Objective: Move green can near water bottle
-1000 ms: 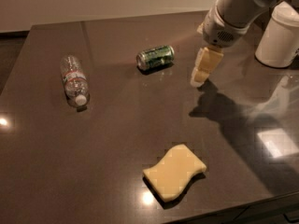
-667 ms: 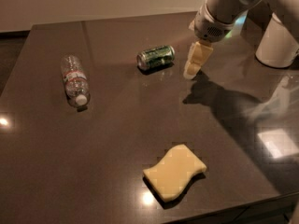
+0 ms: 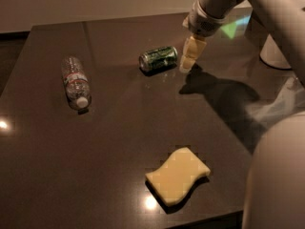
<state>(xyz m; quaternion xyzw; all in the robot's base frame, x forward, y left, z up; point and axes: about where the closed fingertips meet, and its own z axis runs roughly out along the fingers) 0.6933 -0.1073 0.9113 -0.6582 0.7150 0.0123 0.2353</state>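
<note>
Gripper (image 3: 186, 66): it hangs over the far right part of the dark table (image 3: 119, 142), pointing down, with its tip well above the surface. I cannot tell how far it is open. It has hold of nothing that I can see.

Green can (image 3: 158, 58): it lies on its side on the table, just to the left of my gripper's tip. The two do not touch.

Water bottle (image 3: 75, 82): it lies on its side near the table's left edge, with its white cap pointing toward the near side. It is well apart from the can, with bare table between them.

Other items: a yellow sponge (image 3: 177, 175) lies flat near the table's front edge. A white container (image 3: 274, 56) stands at the far right, partly hidden behind my arm.
</note>
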